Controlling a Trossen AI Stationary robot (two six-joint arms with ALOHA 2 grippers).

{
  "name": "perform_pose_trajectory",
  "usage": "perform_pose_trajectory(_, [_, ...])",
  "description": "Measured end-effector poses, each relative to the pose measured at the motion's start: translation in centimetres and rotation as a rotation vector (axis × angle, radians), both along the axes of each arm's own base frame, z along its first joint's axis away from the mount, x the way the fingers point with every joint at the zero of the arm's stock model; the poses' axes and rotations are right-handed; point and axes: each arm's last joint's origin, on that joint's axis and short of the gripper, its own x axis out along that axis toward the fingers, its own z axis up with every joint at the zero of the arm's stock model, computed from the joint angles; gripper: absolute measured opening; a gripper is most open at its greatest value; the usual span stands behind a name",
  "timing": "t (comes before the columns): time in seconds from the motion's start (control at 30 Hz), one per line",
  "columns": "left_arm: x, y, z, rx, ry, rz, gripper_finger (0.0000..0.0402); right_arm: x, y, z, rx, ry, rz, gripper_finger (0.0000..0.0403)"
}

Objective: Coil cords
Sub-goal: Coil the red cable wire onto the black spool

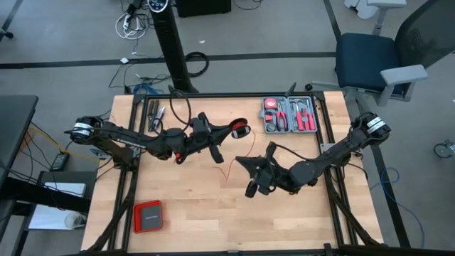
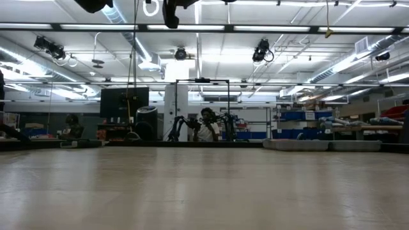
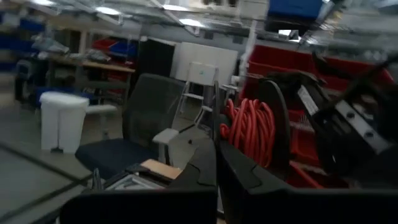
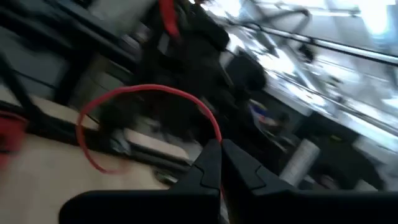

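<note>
A: What sits nearest on the desk (image 1: 284,220)?

B: Toward seven o'clock, a flat red box (image 1: 148,215) lies alone on the wood, well apart from both arms.

A: And the right pincer (image 1: 250,186)?

B: Just right of centre, around five o'clock from the middle. Its fingers are pressed together, and in the right wrist view the thin red cord (image 4: 146,93) runs up from between the fingertips in an arc, so it pinches the cord.

A: Where does the cord go?

B: From above, a thin red strand (image 1: 229,168) runs from that pincer up toward the left arm. A coiled red bundle shows in the left wrist view, just beside the left pincer (image 3: 217,163); from above it sits near the desk's middle, toward twelve o'clock.

A: Is the left pincer gripping it?

B: Its fingers are pressed together. Whether the cord is caught between them, I cannot tell.

A: Farther back?

B: A grey tool tray (image 1: 288,114) at one o'clock near the far edge, and beyond the desk a blue office chair (image 1: 373,60).
</note>
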Motion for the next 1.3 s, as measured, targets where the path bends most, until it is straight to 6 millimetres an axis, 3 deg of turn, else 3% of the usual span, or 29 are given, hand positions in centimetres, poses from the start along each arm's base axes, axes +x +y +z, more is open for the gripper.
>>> perform_pose_trajectory(0.23, [0.0, 0.1, 0.0, -0.110, -0.041, -0.002, 0.0003, -0.1, -0.4, -1.1, -0.022, 0.053, -0.054, 0.0000])
perform_pose_trajectory(0.5, [0.0, 0.2, 0.0, -0.206, -0.087, -0.036, 0.0003, 0.5, -0.8, -2.0, 0.045, 0.073, 0.037, 0.0000])
perform_pose_trajectory(0.77, [0.0, 0.4, -0.1, -0.229, -0.084, -0.013, 0.0003, 1.9, -3.0, -2.3, 0.159, 0.067, 0.128, 0.0000])
perform_pose_trajectory(1.0, [0.1, 0.4, -0.6, -0.200, -0.022, 0.002, 0.0003, 3.6, -4.8, -0.8, 0.320, 0.191, 0.271, 0.0000])
perform_pose_trajectory(1.3, [0.2, 0.6, -0.8, -0.206, -0.001, 0.005, 0.0003, 3.7, -4.1, 2.5, 0.322, 0.330, 0.373, 0.0000])
